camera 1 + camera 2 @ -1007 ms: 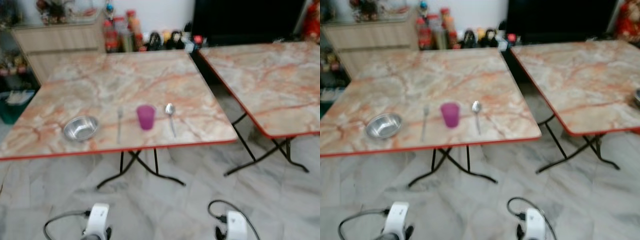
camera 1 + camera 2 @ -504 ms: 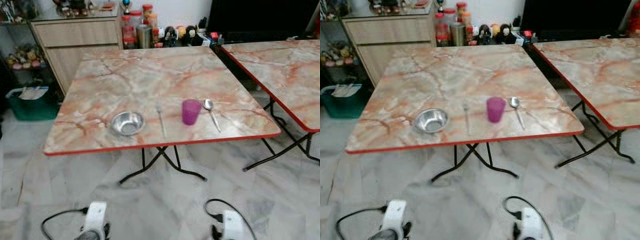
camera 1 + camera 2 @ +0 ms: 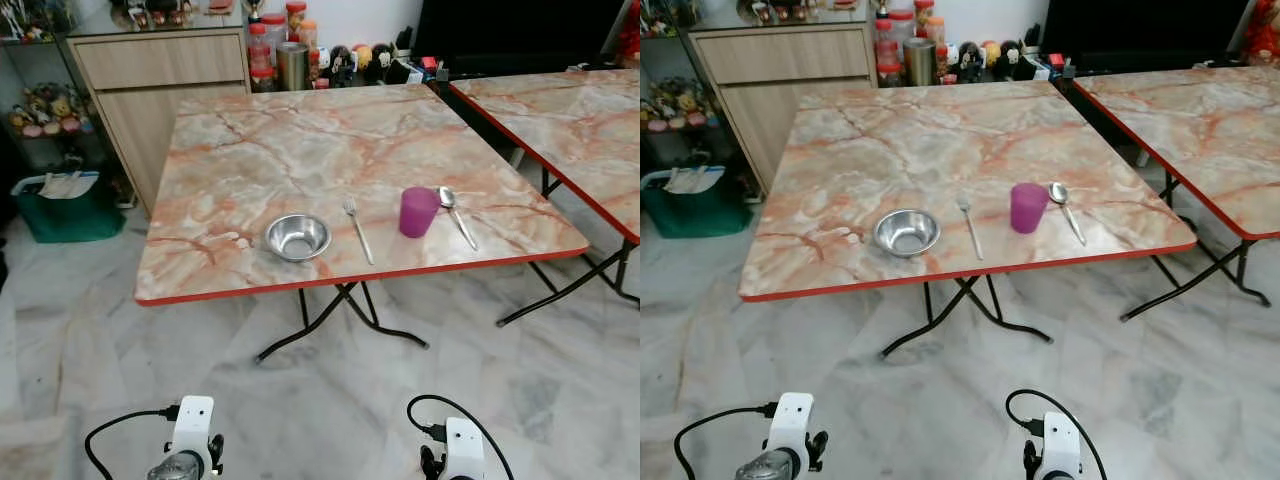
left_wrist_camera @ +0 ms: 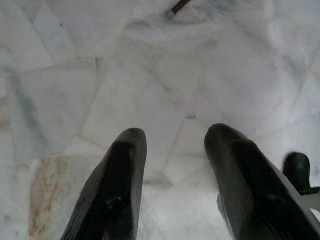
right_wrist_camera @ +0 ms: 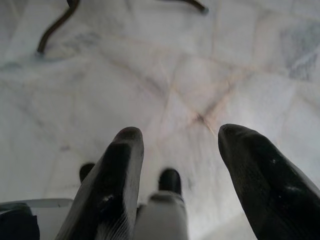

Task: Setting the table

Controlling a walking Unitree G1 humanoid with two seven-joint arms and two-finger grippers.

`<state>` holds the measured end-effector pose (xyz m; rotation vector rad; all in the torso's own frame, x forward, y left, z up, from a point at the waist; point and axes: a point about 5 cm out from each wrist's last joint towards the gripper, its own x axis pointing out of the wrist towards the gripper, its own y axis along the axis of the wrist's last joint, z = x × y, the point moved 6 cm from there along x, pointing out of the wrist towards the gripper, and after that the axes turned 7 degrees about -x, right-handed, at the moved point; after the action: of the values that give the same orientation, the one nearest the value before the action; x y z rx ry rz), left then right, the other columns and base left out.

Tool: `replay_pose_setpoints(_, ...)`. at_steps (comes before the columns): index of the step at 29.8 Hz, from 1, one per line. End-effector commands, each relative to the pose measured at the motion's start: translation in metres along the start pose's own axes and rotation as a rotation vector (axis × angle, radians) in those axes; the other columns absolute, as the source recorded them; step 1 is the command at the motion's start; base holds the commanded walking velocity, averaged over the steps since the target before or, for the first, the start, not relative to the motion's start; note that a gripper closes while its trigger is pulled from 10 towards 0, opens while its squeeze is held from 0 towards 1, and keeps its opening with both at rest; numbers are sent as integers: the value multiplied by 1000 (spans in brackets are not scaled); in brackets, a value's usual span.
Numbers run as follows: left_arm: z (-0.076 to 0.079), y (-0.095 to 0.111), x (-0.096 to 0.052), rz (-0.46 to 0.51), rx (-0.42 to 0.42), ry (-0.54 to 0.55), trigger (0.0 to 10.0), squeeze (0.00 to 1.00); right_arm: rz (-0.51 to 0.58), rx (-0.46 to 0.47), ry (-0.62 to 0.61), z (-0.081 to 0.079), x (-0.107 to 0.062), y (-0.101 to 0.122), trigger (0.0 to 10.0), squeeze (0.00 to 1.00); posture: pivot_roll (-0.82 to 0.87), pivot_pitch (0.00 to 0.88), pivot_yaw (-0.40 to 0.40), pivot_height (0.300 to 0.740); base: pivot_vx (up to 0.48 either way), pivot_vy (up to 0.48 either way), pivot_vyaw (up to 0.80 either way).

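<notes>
Near the front edge of the marble-topped folding table (image 3: 300, 140) lies a row of tableware: a steel bowl (image 3: 296, 236), a fork (image 3: 358, 228), a purple cup (image 3: 418, 211) and a spoon (image 3: 457, 214). Both arms hang low over the floor, well short of the table. My left gripper (image 4: 170, 132) is open above pale floor tiles, its fingers (image 4: 122, 170) holding nothing. My right gripper (image 5: 175, 131) is open too, also over the floor.
A second marble table (image 3: 570, 110) stands to the right across a narrow gap. A wooden cabinet (image 3: 150, 70) with jars and figurines lines the back wall, and a green bin (image 3: 65, 205) sits at the left. Folding table legs (image 3: 340, 320) spread under the near table.
The camera has swung so the near table now sits further right in the picture. The tableware keeps its arrangement; both arms still hang low.
</notes>
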<state>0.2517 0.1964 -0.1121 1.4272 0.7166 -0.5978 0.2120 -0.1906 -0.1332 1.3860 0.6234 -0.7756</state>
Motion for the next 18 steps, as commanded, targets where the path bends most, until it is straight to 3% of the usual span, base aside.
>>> replay_pose_setpoints(1,-3,1,0,3,-4,7,10000,0,2,21,-3,-1,0,1,10000,0,15,0,6,736,0,0,0)
replay_pose_setpoints(5,-3,0,0,-1,-3,8,10000,0,0,21,-3,-1,0,0,10000,0,17,0,7,736,0,0,0)
replay_pose_setpoints(18,-2,1,0,3,9,-1,10000,0,-1,19,-1,-3,0,0,10000,0,18,0,11,736,299,0,0)
